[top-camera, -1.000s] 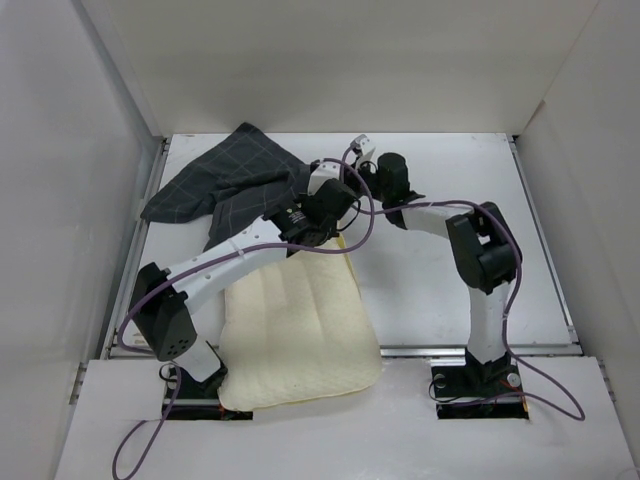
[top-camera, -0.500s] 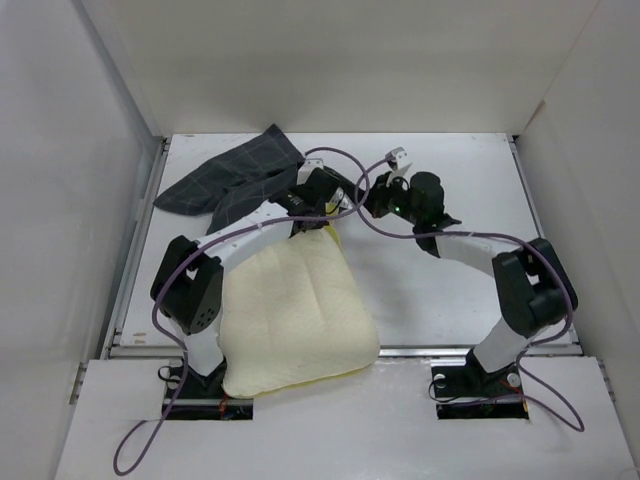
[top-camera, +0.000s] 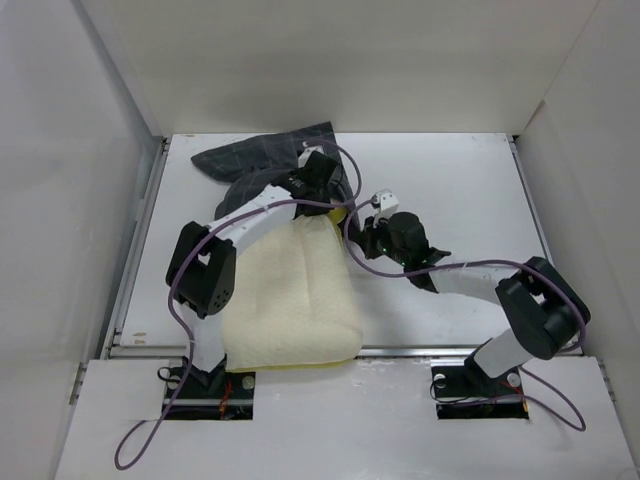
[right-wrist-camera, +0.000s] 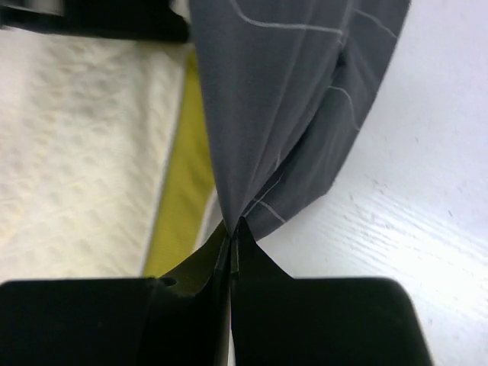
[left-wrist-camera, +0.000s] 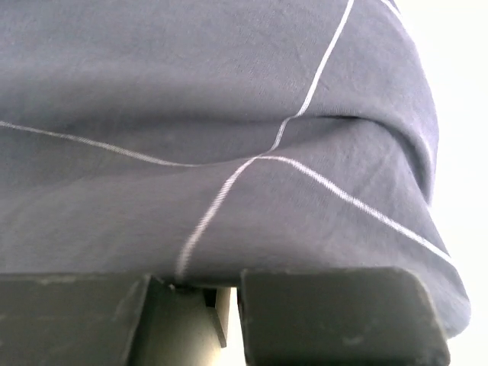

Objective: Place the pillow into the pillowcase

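Note:
The cream-yellow pillow point(top-camera: 290, 300) lies on the table's near left, one end over the front edge. The dark checked pillowcase point(top-camera: 265, 160) is bunched at its far end. My left gripper point(top-camera: 322, 172) is at the case's right part. In the left wrist view the fabric point(left-wrist-camera: 229, 114) drapes over the fingertips and fills the frame, and the gripper point(left-wrist-camera: 194, 278) looks shut on it. My right gripper point(top-camera: 368, 212) is beside the pillow's far right corner. In the right wrist view it point(right-wrist-camera: 231, 225) is shut on a pinched fold of the pillowcase point(right-wrist-camera: 282, 91), with the pillow point(right-wrist-camera: 84, 152) to its left.
White walls point(top-camera: 110, 150) close in the table on the left, back and right. Purple cables point(top-camera: 350, 240) loop between the arms over the pillow's far edge. Bare white tabletop point(top-camera: 470, 190) lies behind and in front of the right arm.
Both grippers have moved, dragging the pillowcase from the far left to the far middle, above the pillow's end. The right gripper dropped toward the pillow's corner. The pillow shifted slightly left.

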You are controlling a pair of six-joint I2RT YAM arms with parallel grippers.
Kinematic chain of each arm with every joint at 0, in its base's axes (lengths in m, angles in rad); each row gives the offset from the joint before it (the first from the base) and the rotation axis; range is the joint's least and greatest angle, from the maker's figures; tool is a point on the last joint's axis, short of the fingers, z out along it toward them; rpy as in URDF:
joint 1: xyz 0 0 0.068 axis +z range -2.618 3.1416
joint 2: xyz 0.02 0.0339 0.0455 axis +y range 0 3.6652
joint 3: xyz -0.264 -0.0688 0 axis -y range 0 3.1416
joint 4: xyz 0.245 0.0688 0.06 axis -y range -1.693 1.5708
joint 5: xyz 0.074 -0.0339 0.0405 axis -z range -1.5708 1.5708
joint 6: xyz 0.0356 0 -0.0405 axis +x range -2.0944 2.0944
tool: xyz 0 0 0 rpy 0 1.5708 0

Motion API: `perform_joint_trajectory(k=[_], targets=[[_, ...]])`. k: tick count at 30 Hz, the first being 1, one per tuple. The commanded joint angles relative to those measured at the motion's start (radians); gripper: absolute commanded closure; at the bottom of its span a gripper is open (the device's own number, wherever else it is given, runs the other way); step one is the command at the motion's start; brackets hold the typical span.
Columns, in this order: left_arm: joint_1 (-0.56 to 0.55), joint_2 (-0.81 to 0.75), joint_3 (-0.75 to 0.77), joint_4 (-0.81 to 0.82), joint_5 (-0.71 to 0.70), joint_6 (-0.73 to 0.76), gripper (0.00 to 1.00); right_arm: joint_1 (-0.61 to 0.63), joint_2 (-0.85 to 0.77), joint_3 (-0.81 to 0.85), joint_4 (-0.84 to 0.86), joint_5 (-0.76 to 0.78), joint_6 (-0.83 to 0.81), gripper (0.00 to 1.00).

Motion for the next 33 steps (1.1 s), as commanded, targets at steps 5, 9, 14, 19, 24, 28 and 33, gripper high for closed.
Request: perform_joint_trajectory(k=[5, 9, 14, 19, 24, 28, 33], targets=[[-0.005, -0.153, -0.098, 0.128, 0.034, 0.103, 0.24, 0.014, 0.008, 0.032, -0.178, 0.197, 0.058, 0.63], [-0.077, -0.294, -0.244, 0.101, 0.043, 0.115, 0.0, 0.003, -0.017, 0.102, -0.294, 0.22, 0.026, 0.34], [-0.125, -0.436, -0.37, 0.078, 0.034, 0.092, 0.0, -0.037, -0.052, 0.164, -0.319, 0.239, 0.003, 0.34], [-0.125, -0.397, -0.401, 0.131, 0.043, 0.069, 0.0, -0.075, 0.015, 0.326, -0.371, 0.206, -0.097, 0.34], [-0.134, -0.218, -0.253, 0.06, -0.125, 0.012, 0.0, -0.136, 0.176, 0.532, -0.37, 0.116, -0.131, 0.34], [-0.122, -0.069, -0.139, 0.036, -0.147, 0.012, 0.0, -0.156, 0.276, 0.639, -0.39, 0.004, -0.183, 0.42], [-0.062, 0.031, -0.105, 0.045, -0.072, 0.037, 0.29, -0.156, 0.33, 0.67, -0.399, -0.155, -0.204, 0.46]])
